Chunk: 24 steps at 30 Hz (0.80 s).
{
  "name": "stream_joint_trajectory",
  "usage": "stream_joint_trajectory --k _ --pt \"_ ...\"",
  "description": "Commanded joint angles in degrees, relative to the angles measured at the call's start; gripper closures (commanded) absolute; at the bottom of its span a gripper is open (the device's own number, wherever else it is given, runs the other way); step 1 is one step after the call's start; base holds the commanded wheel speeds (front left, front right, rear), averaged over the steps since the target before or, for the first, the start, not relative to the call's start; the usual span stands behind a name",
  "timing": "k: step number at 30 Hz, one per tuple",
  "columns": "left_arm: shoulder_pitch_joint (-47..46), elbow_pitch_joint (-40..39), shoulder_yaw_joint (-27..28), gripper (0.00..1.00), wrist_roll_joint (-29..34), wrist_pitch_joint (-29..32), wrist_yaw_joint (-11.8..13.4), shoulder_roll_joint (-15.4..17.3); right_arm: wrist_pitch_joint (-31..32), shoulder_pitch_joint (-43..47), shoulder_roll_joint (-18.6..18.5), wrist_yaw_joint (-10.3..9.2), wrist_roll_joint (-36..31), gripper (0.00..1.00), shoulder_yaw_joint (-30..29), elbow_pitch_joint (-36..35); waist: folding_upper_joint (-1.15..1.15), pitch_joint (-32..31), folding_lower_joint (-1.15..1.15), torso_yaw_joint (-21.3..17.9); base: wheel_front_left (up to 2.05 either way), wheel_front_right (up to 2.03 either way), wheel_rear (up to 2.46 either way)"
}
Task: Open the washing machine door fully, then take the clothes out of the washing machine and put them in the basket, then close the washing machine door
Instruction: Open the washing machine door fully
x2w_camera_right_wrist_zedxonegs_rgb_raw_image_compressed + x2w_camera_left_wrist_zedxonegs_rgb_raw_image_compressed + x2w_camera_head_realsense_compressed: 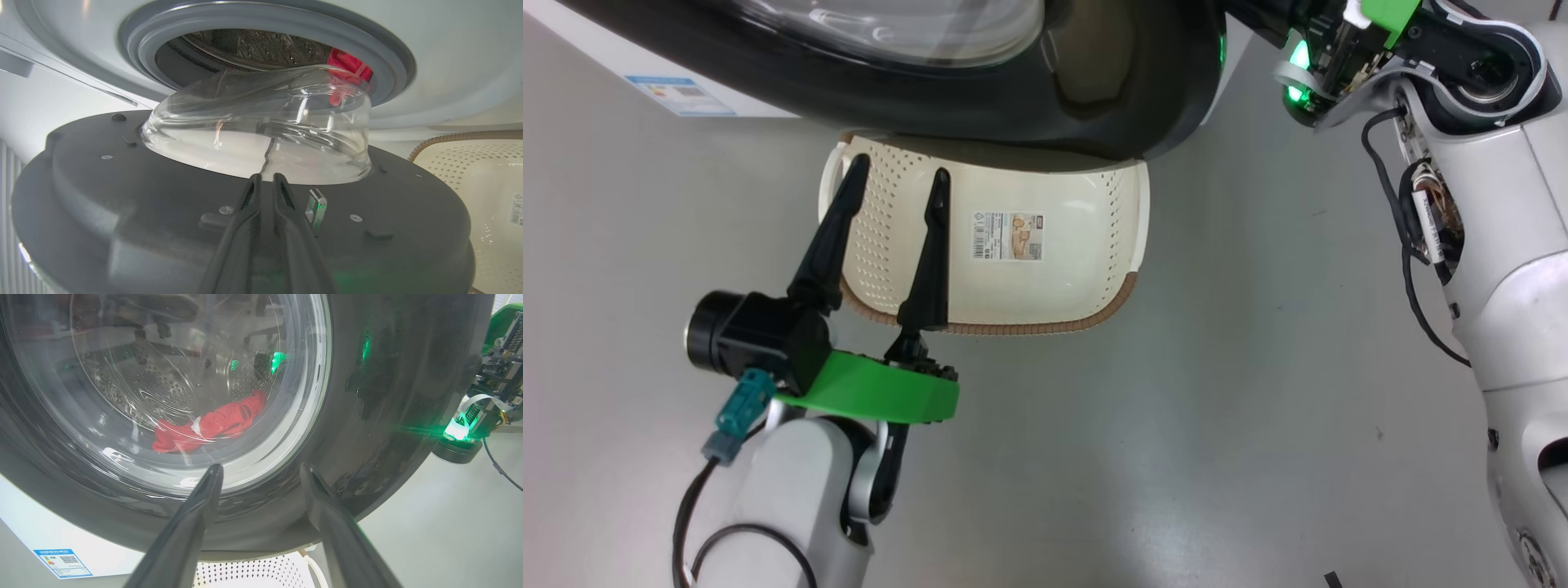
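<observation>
The left claw (899, 167) is gaping wide, empty, pointing twelve o'clock over one basket (1013, 327) holding only a label (1006, 236). The right claw (266, 176) is sitting pinched together, empty, before the door (122, 196). Red clothes (204, 424) are lying in the washer (429, 61).

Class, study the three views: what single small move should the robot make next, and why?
Probably the right gripper, shut at the inner face of the washing machine door, should push it wider: its glass bowl sits just outside the drum, the clothes lie inside, and the door overhangs the basket.
</observation>
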Motion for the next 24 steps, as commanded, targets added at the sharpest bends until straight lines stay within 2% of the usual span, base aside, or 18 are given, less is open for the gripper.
stream_joint_trajectory --k 1,12,17,18,19,20,24 --pt "1.08 -1.19 2.05 0.0 0.48 -0.28 -0.18 1.05 -1.69 1.83 1.08 0.03 -1.7 0.0 0.36 -1.94 0.0 -0.19 0.0 -0.44 0.0 0.0 0.0" --pt "2.13 -2.25 4.5 0.0 1.79 -0.28 -0.44 1.05 -24.54 10.05 -1.26 0.03 -14.11 0.0 2.44 -12.36 0.0 -0.46 0.0 -3.82 0.0 0.0 0.0" --pt "2.1 -2.35 4.98 0.0 2.48 -0.28 -0.67 1.05 -37.86 12.5 -4.9 0.03 -22.56 0.0 8.63 -14.88 0.0 -0.63 0.0 -5.32 0.0 0.0 0.0" --pt "2.1 -2.35 4.98 0.0 2.48 -0.28 -0.67 1.05 -37.86 12.5 -4.9 0.03 -22.56 0.0 8.63 -14.88 0.0 -0.63 0.0 -5.32 0.0 0.0 0.0" --pt "2.17 -2.37 5.23 0.0 2.72 -0.28 -0.72 1.05 -43.14 13.04 -6.31 0.03 -25.15 0.0 11.48 -14.68 0.0 -0.82 0.0 -5.87 0.0 0.0 0.0" --pt "2.17 -2.37 5.23 0.0 2.72 -0.28 -0.72 1.05 -43.14 13.04 -6.31 0.03 -25.15 0.0 11.48 -14.68 0.0 -0.82 0.0 -5.87 0.0 0.0 0.0" --pt "2.49 -2.36 5.75 0.0 3.07 -0.28 -0.83 1.05 -53.92 13.32 -9.12 0.03 -30.59 0.0 16.87 -12.66 0.0 -1.36 0.0 -6.74 0.0 0.0 0.0"
